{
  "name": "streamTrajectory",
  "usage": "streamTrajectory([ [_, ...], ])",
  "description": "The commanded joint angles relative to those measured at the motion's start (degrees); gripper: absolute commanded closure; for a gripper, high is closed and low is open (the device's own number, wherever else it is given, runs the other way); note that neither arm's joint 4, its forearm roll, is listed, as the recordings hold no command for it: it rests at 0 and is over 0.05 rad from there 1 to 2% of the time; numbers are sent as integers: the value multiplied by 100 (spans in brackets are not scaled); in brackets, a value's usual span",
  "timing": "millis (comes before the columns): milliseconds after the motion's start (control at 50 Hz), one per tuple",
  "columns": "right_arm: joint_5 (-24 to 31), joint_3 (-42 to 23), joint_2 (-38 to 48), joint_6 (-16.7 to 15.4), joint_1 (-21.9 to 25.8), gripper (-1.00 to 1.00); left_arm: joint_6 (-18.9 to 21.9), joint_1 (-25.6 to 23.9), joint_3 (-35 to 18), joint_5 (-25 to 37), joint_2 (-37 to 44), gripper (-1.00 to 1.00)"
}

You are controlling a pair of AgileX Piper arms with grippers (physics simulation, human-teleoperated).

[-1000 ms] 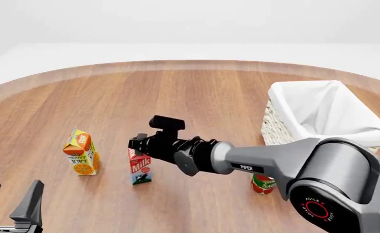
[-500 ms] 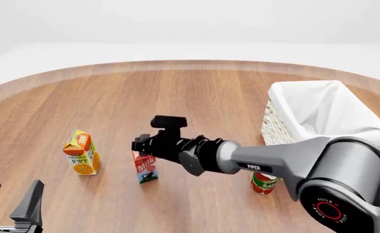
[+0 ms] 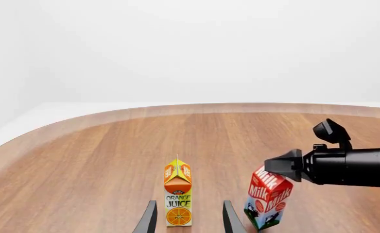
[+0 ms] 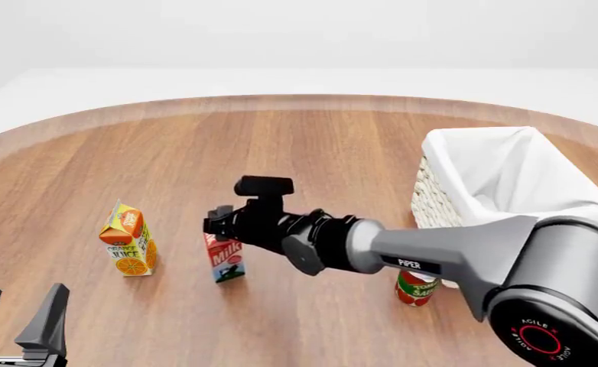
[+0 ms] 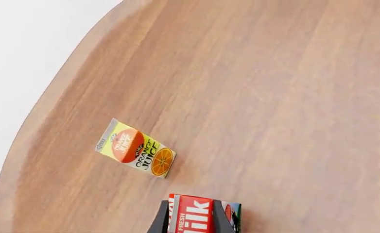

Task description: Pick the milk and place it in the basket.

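Observation:
The milk (image 4: 225,261) is a small carton with a red top and a blue-and-white lower part, and it hangs tilted just above the wood. My right gripper (image 4: 220,226) is shut on its red top. The left wrist view shows the milk (image 3: 267,199) tilted under the right gripper (image 3: 282,166). In the right wrist view the milk (image 5: 199,213) sits between that gripper's fingers. The basket (image 4: 433,200), cream wicker with white lining, stands at the right. My left gripper (image 4: 17,315) is open and empty at the near left, and the left wrist view shows it (image 3: 188,221) in front of the orange juice.
An orange juice carton (image 4: 128,241) stands upright left of the milk, also seen in the left wrist view (image 3: 178,195) and the right wrist view (image 5: 137,148). A tomato sauce can (image 4: 414,290) stands near the basket's front, partly behind my right arm. The round wooden table's edge curves behind.
My right gripper has risen a little with the milk in it, and the carton has come slightly off the table and tilted. The left arm has not moved.

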Motion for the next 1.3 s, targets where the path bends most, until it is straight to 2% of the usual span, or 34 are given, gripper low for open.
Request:
streamTrajectory([
  [20,-46,-70,-185,123,22,100,0,0,0,0,0,-100],
  [580,65,14,-672,65,-28,100,0,0,0,0,0,-100],
  [1300,100,465,-1659,20,-205,100,0,0,0,0,0,-100],
])
